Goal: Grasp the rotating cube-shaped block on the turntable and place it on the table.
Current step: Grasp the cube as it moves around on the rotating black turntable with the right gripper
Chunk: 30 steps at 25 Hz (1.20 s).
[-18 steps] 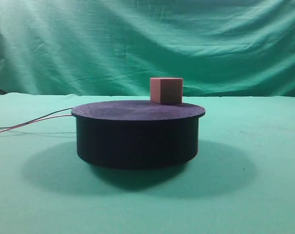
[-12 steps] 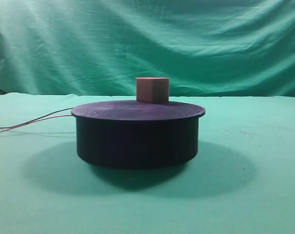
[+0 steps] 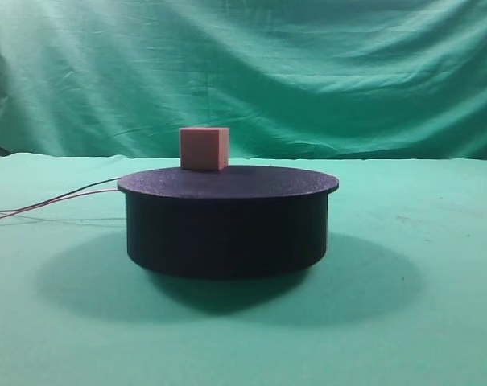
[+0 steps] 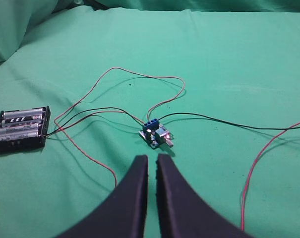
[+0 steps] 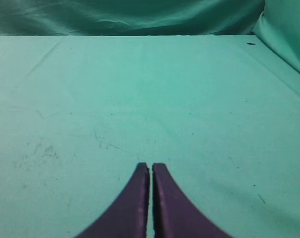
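The pinkish-tan cube-shaped block (image 3: 204, 149) sits on the far left part of the black turntable (image 3: 227, 221), which stands on the green table (image 3: 436, 322). Thin red and black wires (image 3: 58, 201) run off its left side. Neither gripper shows in the exterior view. In the left wrist view my left gripper (image 4: 152, 158) is shut and empty above the cloth, near a small circuit board (image 4: 155, 135). In the right wrist view my right gripper (image 5: 150, 166) is shut and empty over bare green cloth (image 5: 150, 99).
A black battery holder (image 4: 21, 129) lies at the left of the left wrist view, joined by red and black wires (image 4: 140, 79) to the circuit board. A red wire (image 4: 254, 173) runs at the right. A green backdrop (image 3: 243, 72) hangs behind the table.
The cube has ridden the turning disc from right of centre to the left along the far edge. Nothing else has moved.
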{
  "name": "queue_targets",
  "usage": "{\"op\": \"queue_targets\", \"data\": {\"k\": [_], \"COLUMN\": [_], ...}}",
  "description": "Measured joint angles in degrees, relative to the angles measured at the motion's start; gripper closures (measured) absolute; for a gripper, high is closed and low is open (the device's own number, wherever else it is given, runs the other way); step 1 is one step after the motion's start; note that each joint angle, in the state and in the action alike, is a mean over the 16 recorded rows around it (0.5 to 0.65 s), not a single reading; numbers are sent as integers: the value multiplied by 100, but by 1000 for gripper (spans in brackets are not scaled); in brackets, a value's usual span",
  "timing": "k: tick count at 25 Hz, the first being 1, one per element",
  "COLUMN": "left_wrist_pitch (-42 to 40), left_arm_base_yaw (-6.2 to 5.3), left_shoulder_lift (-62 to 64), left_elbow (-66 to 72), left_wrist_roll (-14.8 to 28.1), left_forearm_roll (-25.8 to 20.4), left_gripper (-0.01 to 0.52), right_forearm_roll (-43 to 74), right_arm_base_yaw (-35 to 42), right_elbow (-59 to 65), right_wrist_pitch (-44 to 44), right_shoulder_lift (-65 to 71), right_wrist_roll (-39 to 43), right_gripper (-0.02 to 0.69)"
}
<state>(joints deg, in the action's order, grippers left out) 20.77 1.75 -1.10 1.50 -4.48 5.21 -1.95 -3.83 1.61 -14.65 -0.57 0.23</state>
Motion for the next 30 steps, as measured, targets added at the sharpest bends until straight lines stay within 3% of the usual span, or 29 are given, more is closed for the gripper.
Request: {"op": "queue_targets", "data": {"k": [9,17,26,30], "left_wrist_pitch": [0,0,0,0], "left_arm_base_yaw": [0,0,0,0], "left_shoulder_lift": [0,0,0,0], "left_elbow": [0,0,0,0], "left_wrist_roll": [0,0,0,0], "left_forearm_roll": [0,0,0,0], "left_gripper": [514,514,514,514], "right_forearm_roll": [-382,-800,-1857,-2290], "right_arm_base_yaw": [0,-6,-508,-981], "right_elbow": [-397,-1240,-2194,-2585], "right_wrist_pitch": [866,146,-1031,-1353], "right_shoulder_lift": [306,1419,3160,3945], "right_wrist_roll": [83,118,-1479,-2379], "right_gripper": [665,665,665,634]}}
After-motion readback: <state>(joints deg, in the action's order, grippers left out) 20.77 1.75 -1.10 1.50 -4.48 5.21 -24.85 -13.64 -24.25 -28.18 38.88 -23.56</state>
